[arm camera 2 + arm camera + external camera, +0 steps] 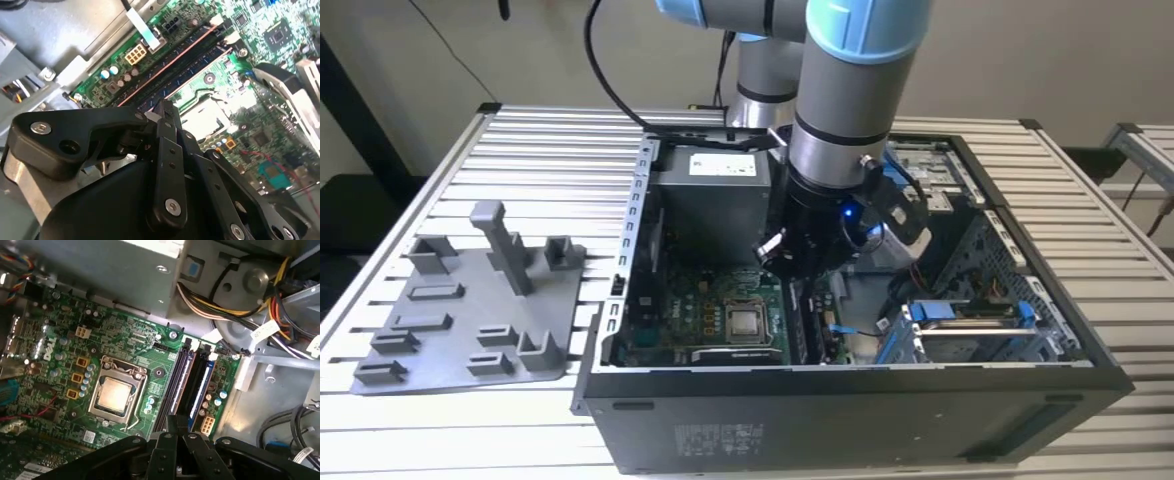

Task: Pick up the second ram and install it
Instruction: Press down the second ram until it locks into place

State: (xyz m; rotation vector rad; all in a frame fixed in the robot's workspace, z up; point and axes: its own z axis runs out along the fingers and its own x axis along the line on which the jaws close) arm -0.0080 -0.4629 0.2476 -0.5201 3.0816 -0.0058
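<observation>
The gripper (781,262) hangs inside the open computer case (720,400), low over the motherboard (65,340). In both wrist views its black fingers (167,150) meet at the tips, drawn together, with no stick seen between them.

Just ahead of the fingertips, four long memory slots (200,390) run away from the gripper side by side. In the slot in line with the tips, a thin strip stands on edge; this looks like the second ram (179,382), seated in the second slot from the processor socket, though from this angle its green board and chips cannot be told. In the second wrist view the same strip (192,75) runs out from just under the fingertips. Whether the tips touch it cannot be told.

The processor socket (116,394) lies just beside these slots, on the side away from the bundle of coloured cables (200,300). Beyond the far end of the slots sits the grey power supply box (707,200).

Well apart from the gripper, outside the case on the slatted table (520,130), rests the grey fixture (467,310) with its upright blocks.
</observation>
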